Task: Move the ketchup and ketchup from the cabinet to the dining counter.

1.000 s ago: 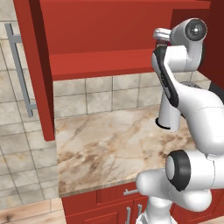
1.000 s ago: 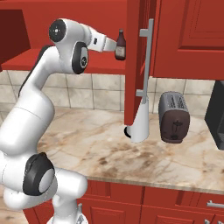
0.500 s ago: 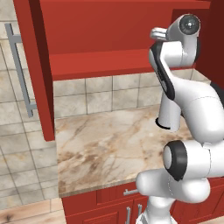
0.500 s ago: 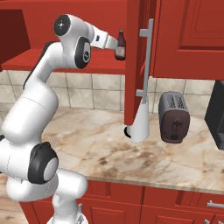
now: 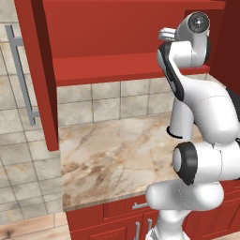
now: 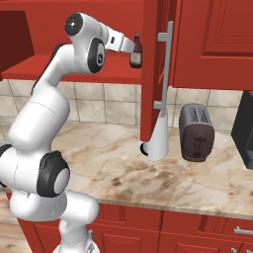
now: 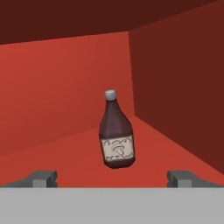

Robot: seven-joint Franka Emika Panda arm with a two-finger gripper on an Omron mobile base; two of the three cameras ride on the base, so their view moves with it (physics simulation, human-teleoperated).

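The two-finger end effector (image 7: 113, 178) stood spread wide and empty inside the red wall cabinet (image 5: 117, 28), its grey fingertips (image 7: 41, 178) low in the hand view. Just beyond them, between the tips, a small dark red-brown ketchup bottle (image 7: 115, 131) with a pale label stood on the red inner shelf (image 7: 65, 153), near the cabinet's side wall.

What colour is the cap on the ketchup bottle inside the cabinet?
Pale grey on the dark red-brown ketchup bottle, clearest in the hand view.
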